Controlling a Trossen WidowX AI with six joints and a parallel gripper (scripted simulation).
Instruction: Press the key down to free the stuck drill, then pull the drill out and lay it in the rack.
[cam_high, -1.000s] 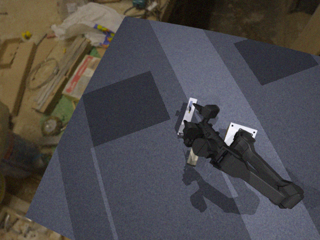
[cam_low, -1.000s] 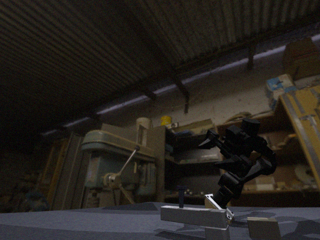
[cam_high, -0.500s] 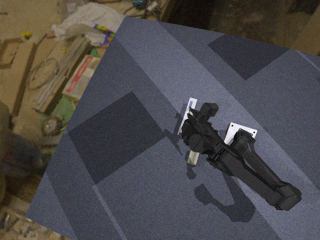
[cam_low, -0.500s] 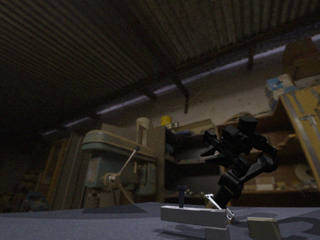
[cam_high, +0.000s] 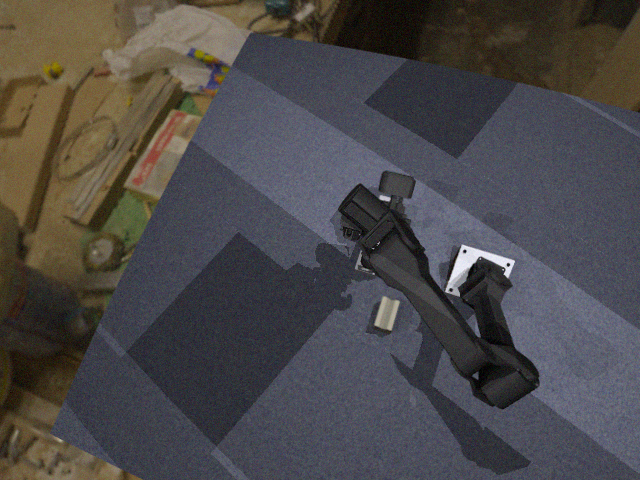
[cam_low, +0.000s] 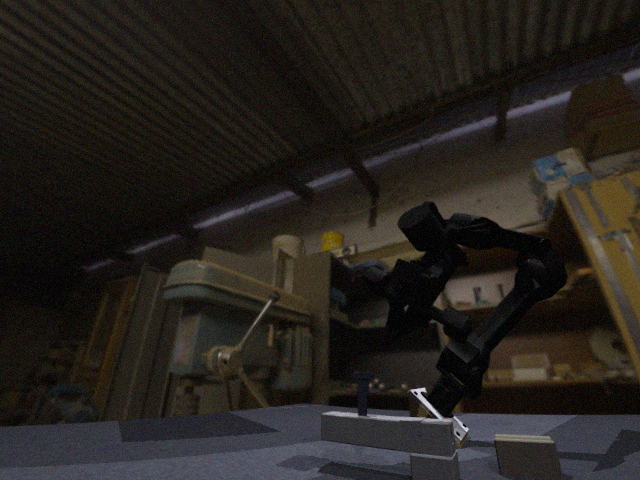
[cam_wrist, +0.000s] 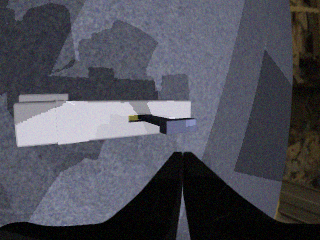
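Observation:
The drill (cam_low: 363, 395) (cam_wrist: 178, 125), with a dark shaft and a blue-grey head, stands upright in a long white block (cam_low: 382, 429) (cam_wrist: 95, 120). A small yellow part (cam_wrist: 133, 118) shows at the foot of the shaft. The arm hides most of the block and the drill in the top view. I cannot make out the key for certain. The rack (cam_high: 386, 314) (cam_low: 526, 458), a cream grooved block, lies apart from the white block and holds nothing. My gripper (cam_wrist: 182, 159) is shut and empty, above the table and the white block, with its tips beside the drill's head in the wrist view.
The arm's white base plate (cam_high: 455, 276) (cam_low: 431, 405) stands to the right of the white block in the top view. The blue-grey table (cam_high: 289, 413) carries dark patches and arm shadows. A cluttered workbench lies past its left edge.

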